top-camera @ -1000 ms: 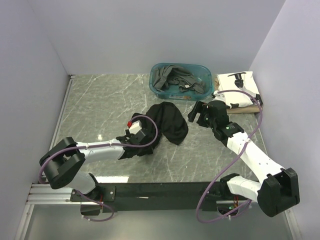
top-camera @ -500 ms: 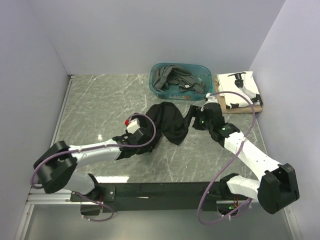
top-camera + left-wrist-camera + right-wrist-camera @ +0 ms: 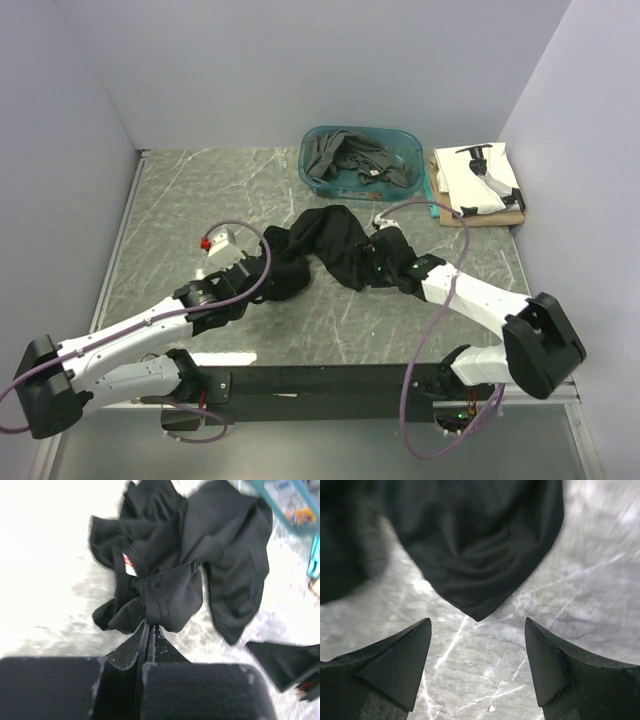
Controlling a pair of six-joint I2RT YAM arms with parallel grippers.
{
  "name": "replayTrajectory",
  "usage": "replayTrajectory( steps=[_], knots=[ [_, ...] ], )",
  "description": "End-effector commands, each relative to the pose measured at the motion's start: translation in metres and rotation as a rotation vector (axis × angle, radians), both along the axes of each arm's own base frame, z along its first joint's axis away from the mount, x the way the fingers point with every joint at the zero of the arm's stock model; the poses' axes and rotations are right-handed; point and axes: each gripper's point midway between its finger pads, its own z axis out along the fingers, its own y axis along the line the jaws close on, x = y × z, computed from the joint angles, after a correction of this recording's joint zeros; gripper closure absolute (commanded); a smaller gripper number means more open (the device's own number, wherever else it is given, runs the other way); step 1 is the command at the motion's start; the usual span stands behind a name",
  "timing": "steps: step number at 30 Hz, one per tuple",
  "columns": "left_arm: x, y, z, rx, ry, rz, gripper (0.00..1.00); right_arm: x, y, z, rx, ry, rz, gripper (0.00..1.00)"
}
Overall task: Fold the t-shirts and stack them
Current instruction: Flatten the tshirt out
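**Gripping the crumpled plain black cloth t-shirt (image 3: 335, 243) with one hand, the other spread wide beside it**

The black t-shirt lies in a rumpled heap near the middle of the grey-green marble-patterned worktop (image 3: 190, 200), in front of the teal plastic tub (image 3: 312, 184).

The left hand (image 3: 149, 623) is closed tight. Its two fingers are pressed together on a bunched fold with a stitched hem at the near-left side of the heap. In the left wrist view a small white label (image 3: 129, 565) shows among the folds just beyond the pinched part.

The right hand (image 3: 477, 626) is low at the shirt's right side with its fingers far apart and nothing between them. In the right wrist view bare worktop shows in the gap, and a pointed corner of the black cloth hangs just ahead of the fingertips.

Dark grey t-shirts (image 3: 345, 157) lie loosely piled inside the tub. At the far right of the worktop, well apart from the black shirt, a folded white t-shirt with black print (image 3: 478, 178) rests on top of a flat piece of tan cardboard.
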Motion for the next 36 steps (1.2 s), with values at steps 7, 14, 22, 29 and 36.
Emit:
replayTrajectory(
  steps=[7,14,22,29,36],
  knots=[
    [0.003,0.051,0.033,0.059,-0.113,0.186,0.99,0.011,0.021,-0.03,-0.056,0.071,-0.015,0.28],
    [0.005,0.066,0.043,0.081,-0.142,0.252,0.99,0.018,0.022,-0.042,-0.136,0.083,-0.046,0.49],
    [0.016,0.072,0.066,0.087,-0.2,0.317,0.99,0.029,0.01,-0.027,-0.212,0.025,-0.102,1.0],
    [0.029,0.079,0.115,0.15,-0.327,0.325,0.99,0.056,-0.01,0.06,-0.216,-0.197,-0.203,1.0],
    [0.03,0.092,0.17,0.195,-0.424,0.326,0.99,0.06,-0.05,0.173,-0.106,-0.445,-0.326,1.0]
  ],
)
